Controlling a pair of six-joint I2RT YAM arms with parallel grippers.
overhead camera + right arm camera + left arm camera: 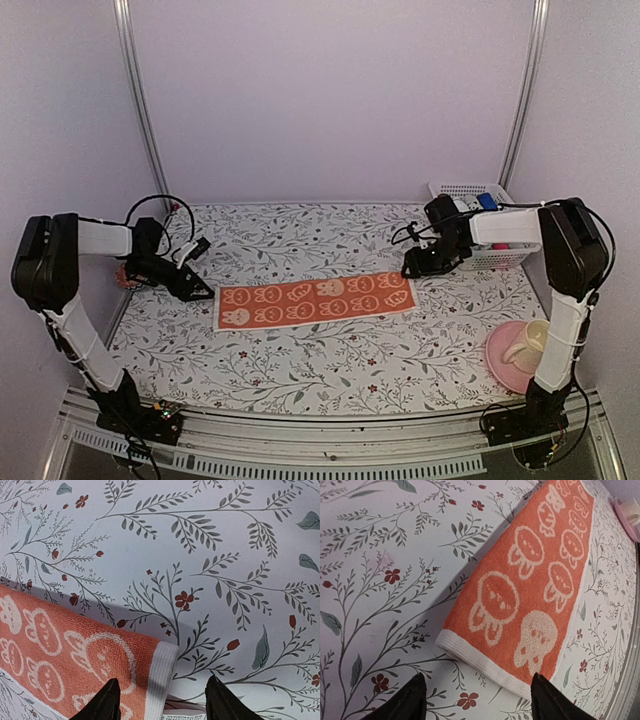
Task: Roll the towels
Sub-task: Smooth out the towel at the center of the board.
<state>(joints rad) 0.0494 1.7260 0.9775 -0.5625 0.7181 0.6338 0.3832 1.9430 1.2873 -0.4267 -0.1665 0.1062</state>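
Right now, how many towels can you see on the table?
1: the orange towel with white faces lies flat across the middle of the table. Another might be hidden in the basket at the back right; I cannot tell.

The orange towel is lying flat across the middle of the worktop, leaving one open strip behind it and another in front. The left gripper is crowding its left end and the right gripper its right end. A white basket is blocking the back right corner. A pink plate carrying a cup is occupying the front right.
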